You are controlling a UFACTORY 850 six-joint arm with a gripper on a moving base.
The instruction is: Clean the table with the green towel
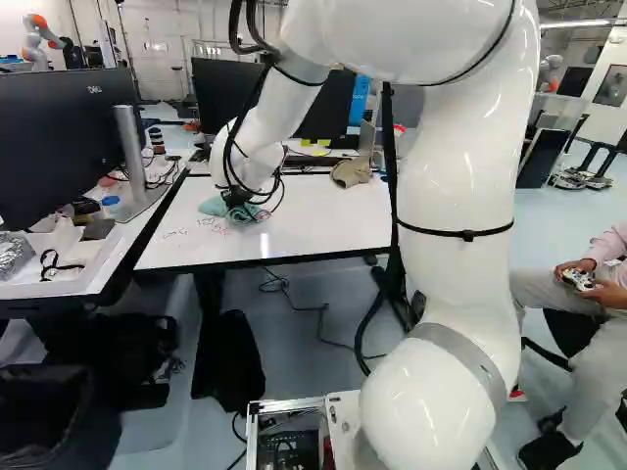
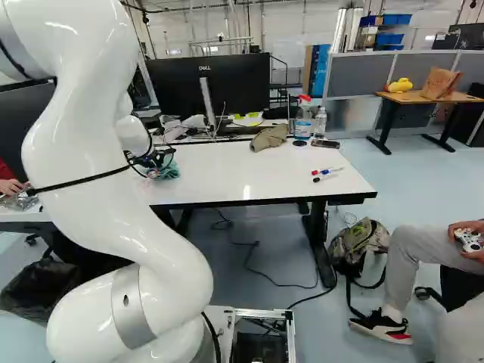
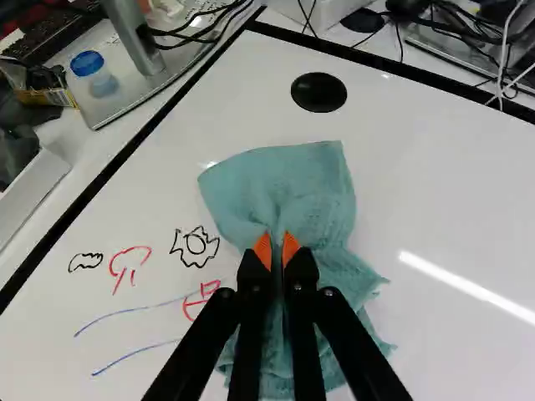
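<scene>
A robotics lab: another robot, monitors.

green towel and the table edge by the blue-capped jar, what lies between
On the white tabletop: black doodles, red doodles and two blue lines, seen in the wrist view.

Orange pads tip the black fingers, a plain teal-green towel spreading ahead of and beneath them. Beside the fingers, a scalloped black doodle, red squiggles and curving blue lines pattern the white tabletop. Farther ahead of the fingers sit a solid black oval and a bright blue cap.
</scene>
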